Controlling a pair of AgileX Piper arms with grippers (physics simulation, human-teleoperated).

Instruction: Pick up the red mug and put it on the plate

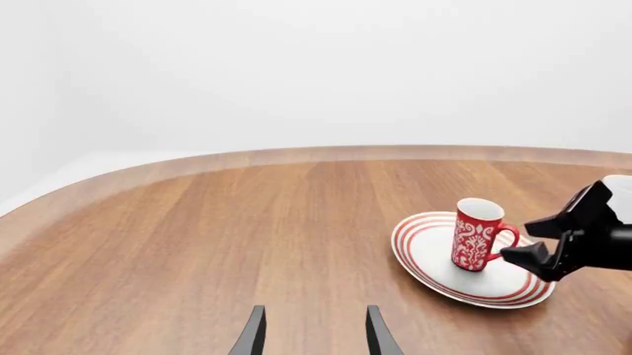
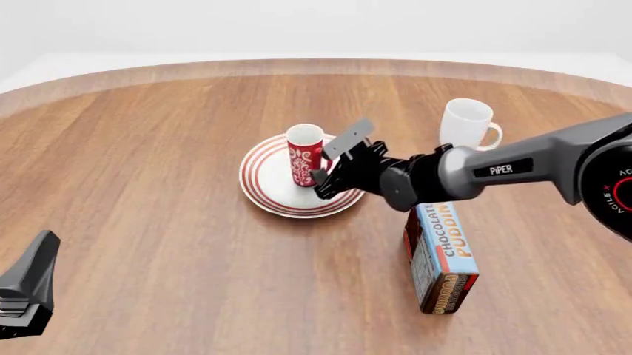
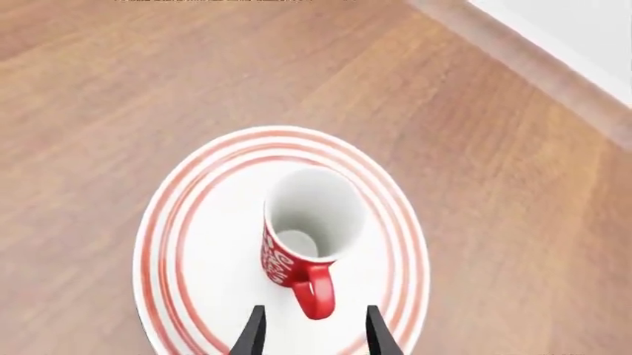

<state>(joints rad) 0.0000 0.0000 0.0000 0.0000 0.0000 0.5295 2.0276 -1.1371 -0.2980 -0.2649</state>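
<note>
Clearly, from the left wrist the mug (image 1: 479, 234) stood upright on the plate (image 1: 433, 259), and the left gripper (image 1: 314, 334) had its fingers apart over bare table (image 1: 197, 244). From the front, the right gripper (image 2: 333, 171) was just beside the mug's handle. From the right wrist, its fingers were apart, the handle between them, not clamped.

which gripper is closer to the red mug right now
Right. The right gripper is open right at the red mug handle on the plate; the left gripper sits far off near the table's near-left edge.
</note>
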